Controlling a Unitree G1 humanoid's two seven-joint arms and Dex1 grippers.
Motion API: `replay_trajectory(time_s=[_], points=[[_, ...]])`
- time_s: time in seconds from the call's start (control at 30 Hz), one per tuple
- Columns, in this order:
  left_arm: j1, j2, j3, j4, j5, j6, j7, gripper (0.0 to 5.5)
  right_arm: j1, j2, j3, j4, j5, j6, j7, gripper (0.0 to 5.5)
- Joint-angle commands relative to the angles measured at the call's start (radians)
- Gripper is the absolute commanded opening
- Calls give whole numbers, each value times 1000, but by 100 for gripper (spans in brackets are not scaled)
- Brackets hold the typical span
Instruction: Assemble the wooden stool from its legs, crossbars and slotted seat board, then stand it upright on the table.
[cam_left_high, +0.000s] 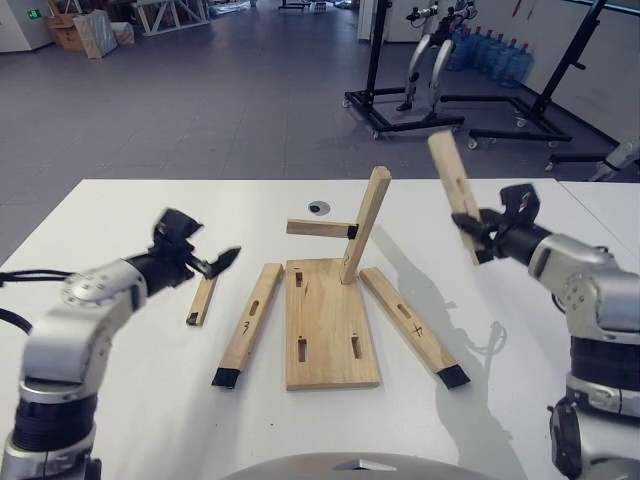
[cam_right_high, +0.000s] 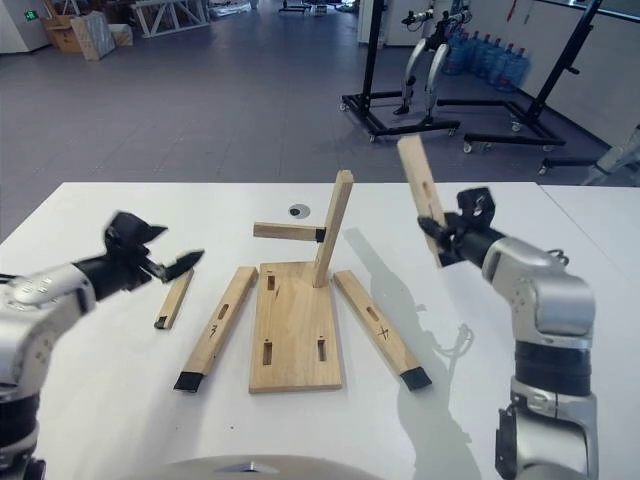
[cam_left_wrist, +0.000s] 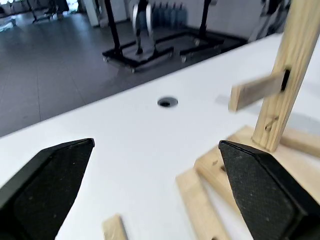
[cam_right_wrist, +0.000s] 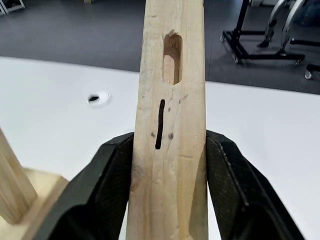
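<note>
- Clamps a pale, rectangular, slotted wooden leg (cam_right_wrist: 170, 90) in right gripper (cam_right_wrist: 169, 150), raised toward tabletop's (cam_left_high: 120, 220) right edge.
- Holds left gripper (cam_left_wrist: 155, 146) raised toward left edge, jaws wide.

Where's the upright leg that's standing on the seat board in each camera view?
Left eye: upright leg, just right of centre, standing on the seat board.
Right eye: upright leg, centre.
Left wrist: upright leg beyond one jaw, carrying the crossbar.
Right wrist: its foot, beside the held leg.
Shared landmark: the round table hole behind it.
</note>
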Motion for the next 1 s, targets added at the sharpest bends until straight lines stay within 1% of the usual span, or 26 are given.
replay_trajectory(time_s=[0.03, 0.07, 0.1, 0.17, 0.23, 0.3, 0.37, 0.43, 0.53, 0.7, 0.8, 1.0], points=[[-235, -36, 262, 133, -398, 113, -25, 456, -244, -78, -116, 64, 230, 57, 168, 205], [-280, -55, 288, 165, -484, 132, -8, 456, -302, -92, -131, 75, 310, 101, 222, 205], [-308, -77, 277, 174, -549, 140, 7, 456, -357, -102, -136, 84, 395, 160, 268, 205], [-342, -124, 216, 166, -647, 155, 41, 456, -435, -100, -125, 86, 560, 285, 336, 204], [-384, -174, 156, 182, -723, 158, 79, 456, -483, -58, -106, 87, 706, 385, 348, 204], [-427, -223, 100, 213, -778, 151, 124, 456, -486, 6, -73, 73, 791, 425, 322, 204], [-465, -272, 60, 247, -837, 142, 177, 456, -433, 68, -9, 22, 806, 416, 301, 204], [-488, -315, 47, 283, -943, 130, 253, 456, -387, 121, 37, 0, 800, 394, 280, 204], [-513, -334, 33, 316, -1046, 104, 358, 456, -352, 167, 92, -23, 775, 356, 256, 204], [-541, -312, 21, 350, -1235, 36, 525, 456, -310, 182, 131, -49, 761, 311, 240, 204], [-545, -301, -8, 366, -1344, 7, 601, 456, -291, 181, 155, -60, 753, 296, 247, 204], [-538, -264, -79, 381, -1459, -11, 671, 456, -283, 177, 180, -61, 748, 277, 258, 204]])
